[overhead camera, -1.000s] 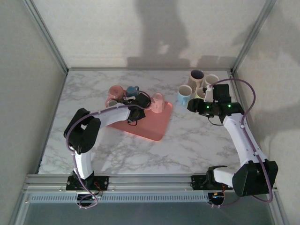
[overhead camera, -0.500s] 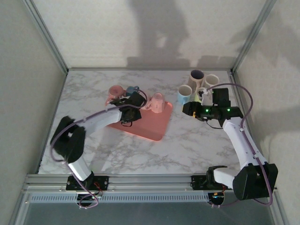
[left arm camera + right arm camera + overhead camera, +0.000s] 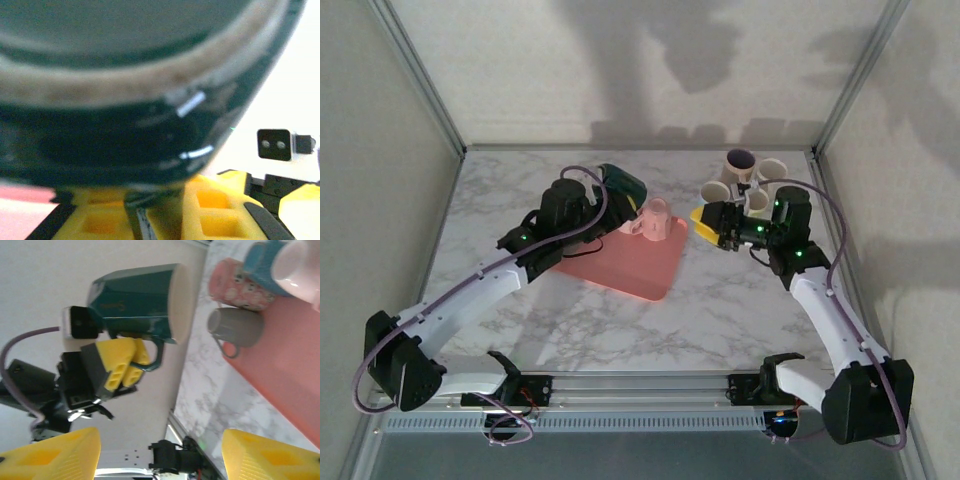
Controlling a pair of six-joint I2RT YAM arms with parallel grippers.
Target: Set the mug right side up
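A dark teal mug (image 3: pixel 624 185) hangs in the air above the back of the pink tray (image 3: pixel 642 268), tipped onto its side. My left gripper (image 3: pixel 604 199) is shut on its handle. In the right wrist view the mug (image 3: pixel 140 302) has its pale rim facing right, and the left gripper's yellow fingers (image 3: pixel 120 367) pinch the thin handle. In the left wrist view the mug's body (image 3: pixel 130 120) looms just above my left gripper (image 3: pixel 150 212). My right gripper (image 3: pixel 706 226) stands open a little right of the mug, pointing at it, with nothing between its fingers (image 3: pixel 55 455).
A pink mug (image 3: pixel 657 220) stands at the tray's back edge. Pink (image 3: pixel 235 285), grey (image 3: pixel 240 327) and blue (image 3: pixel 260 262) mugs lie on or beside the tray. Several more mugs (image 3: pixel 740 162) cluster at the back right, close behind my right arm.
My left arm has lifted the teal mug off the tray and swung it up and to the right. My right gripper has moved left toward it and opened slightly wider.
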